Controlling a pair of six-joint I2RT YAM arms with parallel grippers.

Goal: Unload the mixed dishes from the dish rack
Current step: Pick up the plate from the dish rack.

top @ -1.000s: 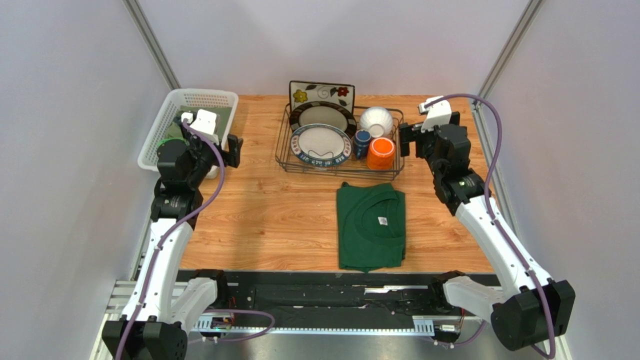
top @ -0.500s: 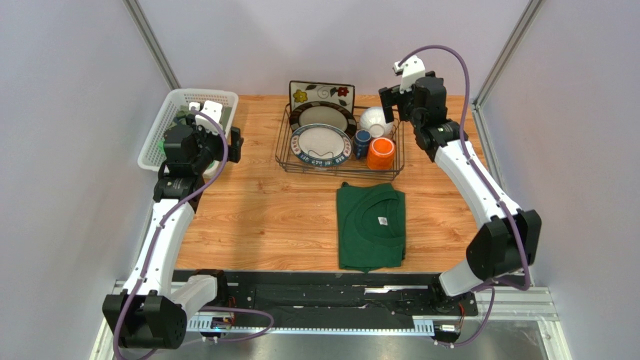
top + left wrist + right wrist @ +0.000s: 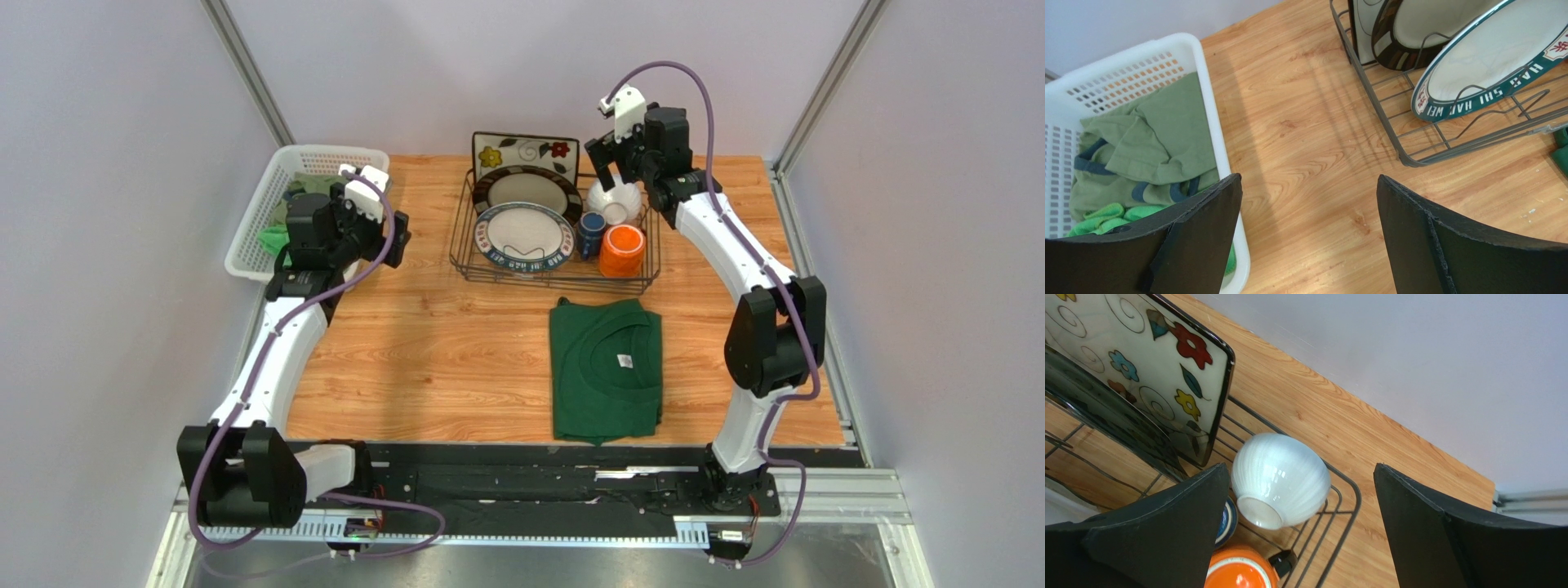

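Right wrist: right gripper (image 3: 1301, 471) spread, empty, over upturned bowl (image 3: 1280, 479) in rack (image 3: 1355, 491) corner. Likely slick, brittle; pinch across foot. Left gripper (image 3: 1309, 179) also spread, empty.

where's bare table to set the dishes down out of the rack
Bare wood: between the white basket and the dish rack, and wider left of the green shirt; a narrower strip right of shirt and rack. The rack is crowded, right gripper open over the white bowl.

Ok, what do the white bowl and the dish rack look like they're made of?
White bowl: likely glazed ceramic, glossy with bright highlights and fine ribbing. Dish rack: thin dark metal wire, probably coated, with a dull sheen.
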